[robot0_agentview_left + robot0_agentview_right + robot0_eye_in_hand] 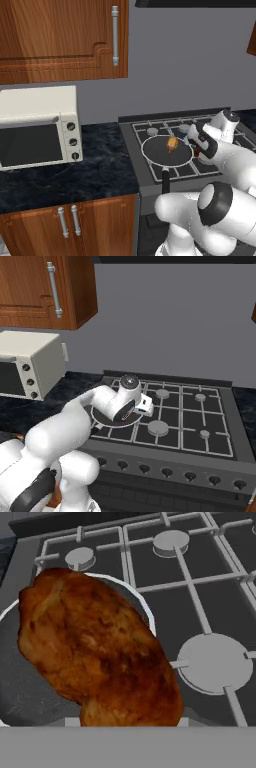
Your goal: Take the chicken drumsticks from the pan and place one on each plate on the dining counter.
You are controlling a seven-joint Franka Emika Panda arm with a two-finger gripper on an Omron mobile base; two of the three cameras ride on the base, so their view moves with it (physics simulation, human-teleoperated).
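The pan [152,154] sits on the front left burner of the stove, and a golden-tan chicken drumstick [172,144] lies in it. My gripper [194,142] hangs over the pan's right side, shut on the darker reddish-brown drumstick [100,657]. In the hand view this drumstick is very close, hides my fingertips and hangs above the pan [22,694]. From the right base view my gripper [145,405] is low over the pan [106,418], which my arm mostly covers. The plates and the dining counter are out of view.
The stove [190,411] has grey grates and a row of knobs along its front. A white toaster oven [37,127] stands on the black marble counter [100,172] to the left. Wooden wall cabinets [60,40] hang above it.
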